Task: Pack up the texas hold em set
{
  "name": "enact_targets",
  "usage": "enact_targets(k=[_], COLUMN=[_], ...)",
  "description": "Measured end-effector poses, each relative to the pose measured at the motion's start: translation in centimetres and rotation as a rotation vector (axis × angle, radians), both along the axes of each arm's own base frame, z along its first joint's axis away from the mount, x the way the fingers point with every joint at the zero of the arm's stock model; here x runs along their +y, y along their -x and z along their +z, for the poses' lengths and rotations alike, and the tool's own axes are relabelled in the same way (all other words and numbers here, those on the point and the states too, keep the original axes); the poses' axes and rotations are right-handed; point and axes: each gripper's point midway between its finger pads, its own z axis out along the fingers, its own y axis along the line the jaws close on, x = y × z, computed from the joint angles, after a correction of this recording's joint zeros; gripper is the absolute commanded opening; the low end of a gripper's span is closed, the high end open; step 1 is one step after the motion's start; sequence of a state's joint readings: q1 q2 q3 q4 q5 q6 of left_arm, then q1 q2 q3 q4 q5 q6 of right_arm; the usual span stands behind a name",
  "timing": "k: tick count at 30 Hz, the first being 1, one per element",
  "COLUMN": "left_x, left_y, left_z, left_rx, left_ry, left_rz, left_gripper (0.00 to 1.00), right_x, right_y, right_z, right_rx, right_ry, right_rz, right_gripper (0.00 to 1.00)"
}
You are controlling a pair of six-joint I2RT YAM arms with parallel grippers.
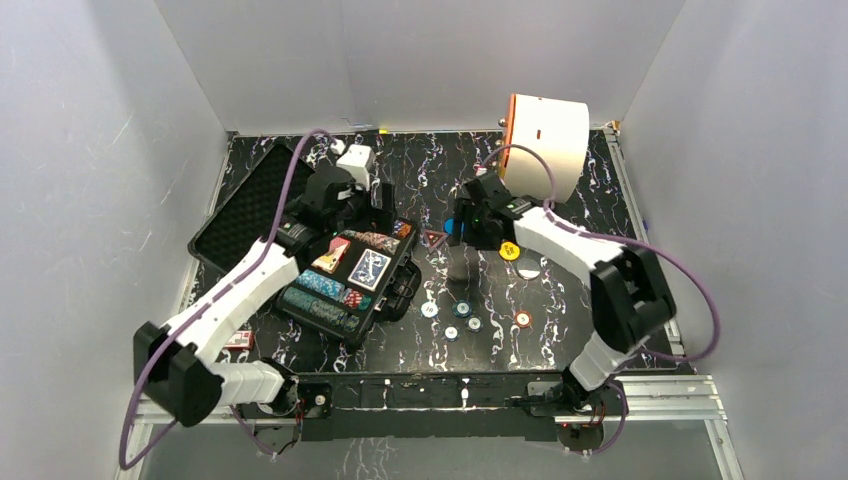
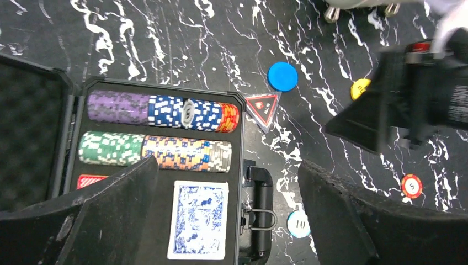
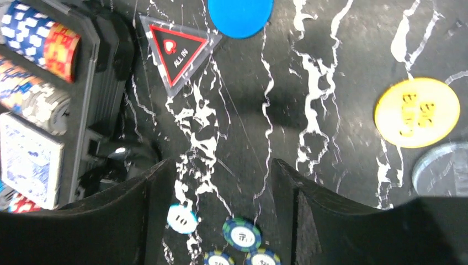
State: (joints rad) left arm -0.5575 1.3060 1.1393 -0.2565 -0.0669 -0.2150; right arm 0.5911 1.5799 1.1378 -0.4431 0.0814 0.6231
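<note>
The black case (image 2: 239, 165) lies open on the left of the bench (image 1: 560, 330). Its lid (image 1: 245, 205) is folded back to the far left, so the slots can be filled from above. Rows of chips (image 2: 160, 110) and a blue deck (image 2: 198, 220) sit inside. The left tool (image 2: 229, 165) hangs over it, jaws spread wide with nothing between them. Right of the case, the triangular All-In marker (image 3: 177, 52), blue button (image 3: 240, 14) and yellow button (image 3: 416, 112) lie loose, with stray chips (image 3: 242, 233) nearer. The right tool (image 3: 221, 165) hovers over bare bench among them, jaws partly apart and gripping nothing, probably lining up a pick.
</note>
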Motion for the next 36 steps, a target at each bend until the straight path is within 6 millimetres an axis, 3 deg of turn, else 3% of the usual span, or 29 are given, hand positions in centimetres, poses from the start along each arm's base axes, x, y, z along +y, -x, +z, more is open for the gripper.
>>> enact_targets(k=[9,14,24,36], left_x=[3.8,5.1,5.8,5.9], left_y=[2.2,2.9,2.9,2.8], left_z=[6.0,7.5,6.5,6.1], left_rx=[-0.182,-0.227,-0.204,-0.193], left_ry=[0.073,0.08,0.045,0.039], left_rz=[0.117,0.16,0.189,0.197], left_gripper=[0.98,0.98,0.98,0.98], right_x=[4.2,5.7,5.4,6.3], right_y=[-2.7,-3.8,-5.9,-7.6], right_z=[-5.0,-7.2,-8.0,-8.1], right_rx=[0.053,0.066,0.015,-0.073], right_ry=[0.139,0.208,0.326,0.328], right_rz=[0.118,0.158,0.185,0.259], right_gripper=[0.79,0.8,0.81,0.8])
